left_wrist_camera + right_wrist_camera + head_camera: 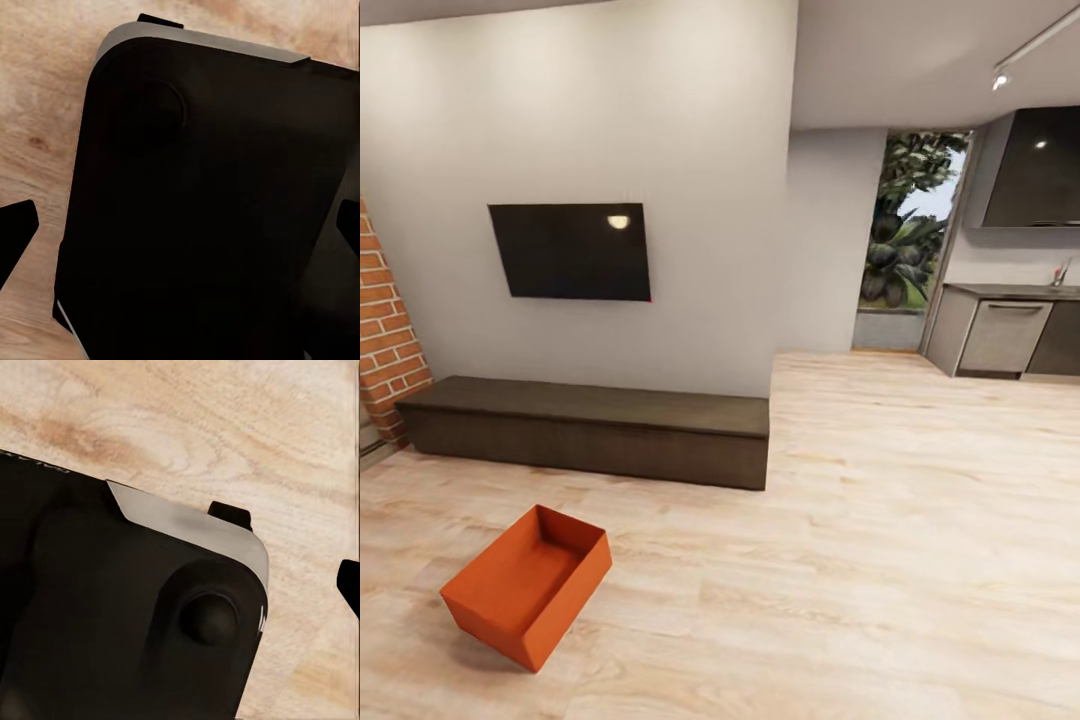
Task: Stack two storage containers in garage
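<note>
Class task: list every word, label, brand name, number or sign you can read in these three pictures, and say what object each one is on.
None can be read.
The storage container has plain orange walls, no label.
The wall screen is dark, showing a lamp's reflection and no logo.
The long dark cabinet is unmarked.
The robot's black base carries faint pale marks at its edge, too small to read.

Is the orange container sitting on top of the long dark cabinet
No, the orange container lies on the light wood-plank floor in front of the long dark cabinet.
</note>
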Controlling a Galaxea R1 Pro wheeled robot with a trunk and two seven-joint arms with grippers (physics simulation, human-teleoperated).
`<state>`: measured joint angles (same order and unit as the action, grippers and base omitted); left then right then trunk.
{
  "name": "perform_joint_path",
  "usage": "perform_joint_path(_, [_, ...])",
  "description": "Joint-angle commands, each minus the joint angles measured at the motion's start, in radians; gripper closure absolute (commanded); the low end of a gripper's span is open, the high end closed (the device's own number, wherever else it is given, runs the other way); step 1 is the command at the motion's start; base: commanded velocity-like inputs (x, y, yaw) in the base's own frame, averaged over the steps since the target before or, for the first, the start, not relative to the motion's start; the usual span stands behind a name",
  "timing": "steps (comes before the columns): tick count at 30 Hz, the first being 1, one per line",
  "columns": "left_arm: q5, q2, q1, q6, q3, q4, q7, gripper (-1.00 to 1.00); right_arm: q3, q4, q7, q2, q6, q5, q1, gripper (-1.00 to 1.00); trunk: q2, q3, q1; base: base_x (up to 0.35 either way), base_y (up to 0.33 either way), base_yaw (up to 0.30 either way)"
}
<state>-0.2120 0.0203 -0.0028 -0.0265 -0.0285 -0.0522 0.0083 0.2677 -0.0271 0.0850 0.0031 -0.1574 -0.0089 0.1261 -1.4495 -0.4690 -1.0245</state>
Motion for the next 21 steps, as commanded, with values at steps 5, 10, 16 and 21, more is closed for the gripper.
perform_joint_path(5, [-0.004,0.001,0.000,-0.009,-0.003,0.000,0.001,-1.00,0.004,-0.002,0.002,-0.003,-0.005,0.001,0.001,-1.00,0.000,-0.001,-0.001,0.308,-0.112,0.003])
perform_joint_path(10, [-0.005,0.001,0.000,-0.011,-0.003,0.000,0.001,-1.00,0.001,-0.002,0.002,0.002,-0.006,0.000,0.001,-1.00,0.000,-0.001,-0.001,0.308,-0.111,0.001])
perform_joint_path(16, [-0.005,0.001,0.000,-0.012,-0.004,0.000,0.001,-1.00,-0.003,-0.002,0.002,0.007,-0.005,-0.003,0.001,-1.00,0.000,-0.001,-0.001,0.308,-0.111,0.000])
perform_joint_path(21, [-0.003,0.002,0.000,-0.014,-0.004,0.000,0.001,-1.00,-0.005,-0.002,0.002,0.006,-0.005,-0.001,0.001,-1.00,0.000,-0.001,-0.001,0.303,-0.120,0.000])
